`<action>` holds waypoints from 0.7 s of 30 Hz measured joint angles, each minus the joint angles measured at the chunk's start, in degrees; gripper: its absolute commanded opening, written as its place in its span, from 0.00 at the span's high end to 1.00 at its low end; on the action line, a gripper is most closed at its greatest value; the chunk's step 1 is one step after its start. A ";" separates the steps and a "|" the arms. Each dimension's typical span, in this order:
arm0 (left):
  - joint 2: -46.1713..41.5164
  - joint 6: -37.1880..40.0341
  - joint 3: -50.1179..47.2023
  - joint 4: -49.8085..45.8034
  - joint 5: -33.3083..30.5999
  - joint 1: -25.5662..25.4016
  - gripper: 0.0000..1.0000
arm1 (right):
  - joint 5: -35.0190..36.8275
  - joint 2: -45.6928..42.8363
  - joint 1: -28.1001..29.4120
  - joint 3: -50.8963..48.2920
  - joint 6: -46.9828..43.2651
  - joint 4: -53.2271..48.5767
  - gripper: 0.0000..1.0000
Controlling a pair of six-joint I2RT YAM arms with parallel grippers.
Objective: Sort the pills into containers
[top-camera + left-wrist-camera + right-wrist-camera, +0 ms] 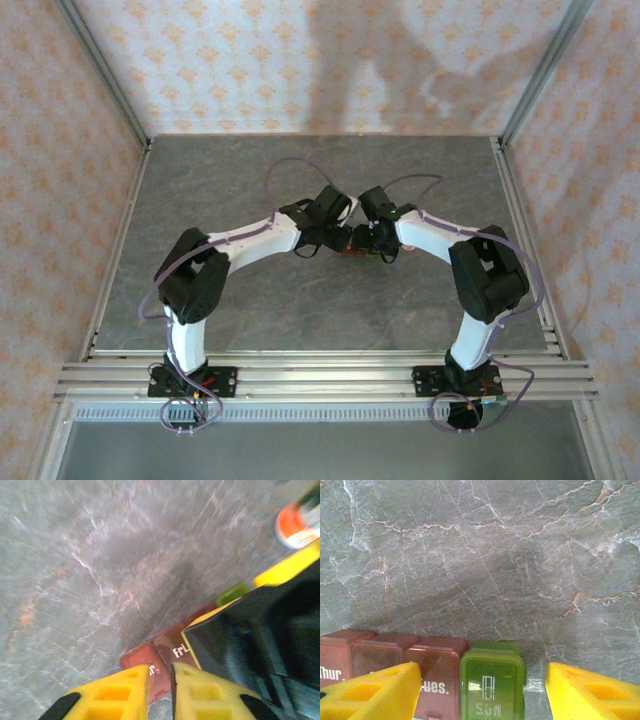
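From above: left hand [338, 238] and right hand [372, 242] meeting mid-worktop [240, 310] over the pill organizer strip [353, 251]. Left wrist: yellow fingers [115, 695] nearly together at a red compartment [142, 661], grip impossible to tell; orange-based bottle [296, 522] beyond. Right wrist: fingers [375, 690] spread wide, straddling the green "SUN" compartment [492, 685].

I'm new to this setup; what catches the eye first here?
The left arm and right arm meet mid-table over the containers. In the right wrist view a green compartment marked SUN sits between the open yellow jaws of the right gripper, beside red-brown ones. An orange-based white bottle shows in the left wrist view.
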 measured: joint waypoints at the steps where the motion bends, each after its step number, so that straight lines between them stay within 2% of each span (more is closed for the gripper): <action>1: -1.42 0.22 0.00 -0.37 -0.48 0.20 0.71 | 0.07 -0.13 -0.20 0.44 0.00 -0.50 0.32; 3: -4.48 0.28 0.02 0.02 -1.25 0.59 0.61 | 0.07 -0.59 -0.66 1.46 0.00 -1.60 0.30; 5: -7.74 0.13 -0.09 0.72 -2.27 0.96 0.46 | 0.00 -1.90 -1.16 2.58 0.02 -2.78 0.29; 7: -11.26 0.24 -0.68 2.10 -2.95 1.51 0.23 | -0.07 -3.87 -1.73 4.39 0.00 -4.24 0.27; 8: -13.33 0.28 -1.05 2.60 -3.43 1.90 0.06 | -0.13 -5.20 -2.21 5.88 0.00 -5.03 0.26; 9: -15.21 0.31 -1.33 2.97 -3.82 2.36 0.00 | -0.13 -6.43 -2.67 7.30 -0.02 -5.60 0.24; 13: -21.49 0.13 -1.90 4.59 -5.64 5.05 0.00 | -0.09 -11.72 -5.38 12.48 -0.09 -6.47 0.19; 15: -24.59 0.15 -2.78 5.46 -7.15 6.64 0.00 | 0.63 -14.62 -7.19 13.86 -0.39 -6.62 0.11; 19: -30.45 1.01 -7.28 8.07 -11.34 9.60 0.00 | 5.38 -19.30 -9.84 14.08 -1.03 -6.97 0.02; 21: -33.75 2.12 -11.45 10.45 -14.67 11.19 0.00 | 8.17 -21.22 -11.19 13.53 -1.07 -6.82 0.00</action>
